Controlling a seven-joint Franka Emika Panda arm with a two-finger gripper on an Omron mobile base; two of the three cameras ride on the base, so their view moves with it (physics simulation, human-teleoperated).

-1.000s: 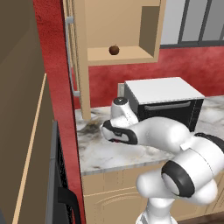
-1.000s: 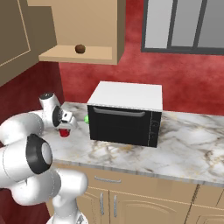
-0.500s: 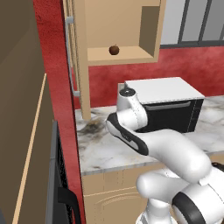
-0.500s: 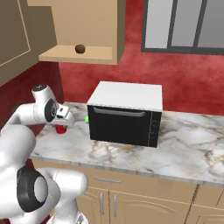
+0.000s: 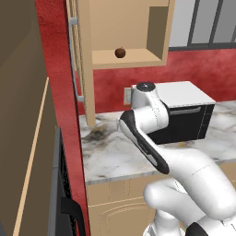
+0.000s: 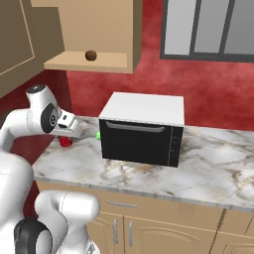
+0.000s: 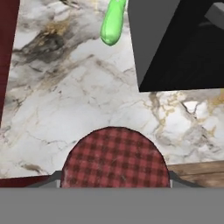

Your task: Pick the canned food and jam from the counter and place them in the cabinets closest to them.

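Jam in the claw, lifted off the table

The jam (image 7: 114, 157) sits right at the claw (image 7: 113, 186) in the hand view: a round top with a red plaid pattern, the two finger tips just showing at either side of it. We take the claw as clamped on it at a wide setting. From the right base view the jam (image 6: 65, 142) shows as a small dark-red patch under the hand, left of the microwave (image 6: 141, 130) and seemingly a little above the marble table (image 6: 149, 173).

Step in hand, as we read it: carrying the jam up toward the open cabinet (image 6: 89, 61), which hangs above and left of the microwave. A brown ball (image 6: 91, 55) already sits on its shelf.

Next move calls for more height, then a reach forward over the shelf lip, setting down beside the ball without knocking it.

A green oblong thing (image 7: 113, 24) lies on the table against the microwave's left side. We cannot pick out the canned food.
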